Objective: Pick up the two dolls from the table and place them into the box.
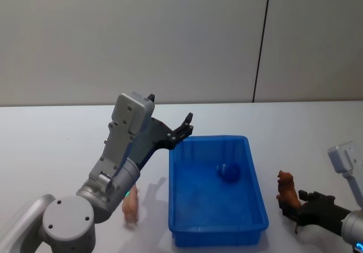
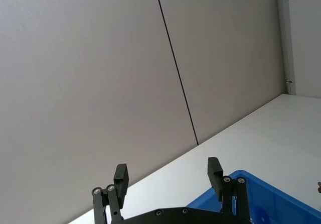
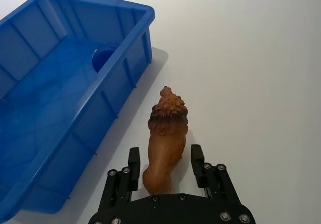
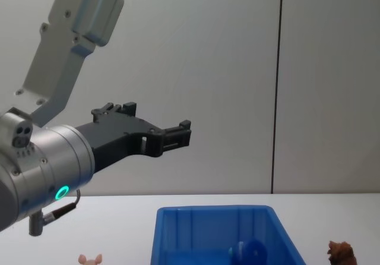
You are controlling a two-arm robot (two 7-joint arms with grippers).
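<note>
Lower right in the head view, the brown lion doll [image 1: 286, 188] stands on the white table [image 1: 57, 134], just right of the blue box [image 1: 218, 234]. Its hindquarters sit between the right gripper [image 3: 165, 156]'s parted fingers [image 3: 196, 156], with a gap on each side. The blue doll [image 1: 229, 172] lies inside the box. The left gripper [image 2: 168, 170] hangs wide open and empty above the box's upper-left corner. A grey panelled wall [image 1: 170, 37] stands behind.

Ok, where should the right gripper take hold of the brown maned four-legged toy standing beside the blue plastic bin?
Across the flanks of the brown maned toy, at mid-body just behind the mane, coming in from its tail end. It stands upright with its head pointing away from the open right gripper, which straddles its hindquarters. The narrower sides probably suit the pads better than the bulky mane.
</note>
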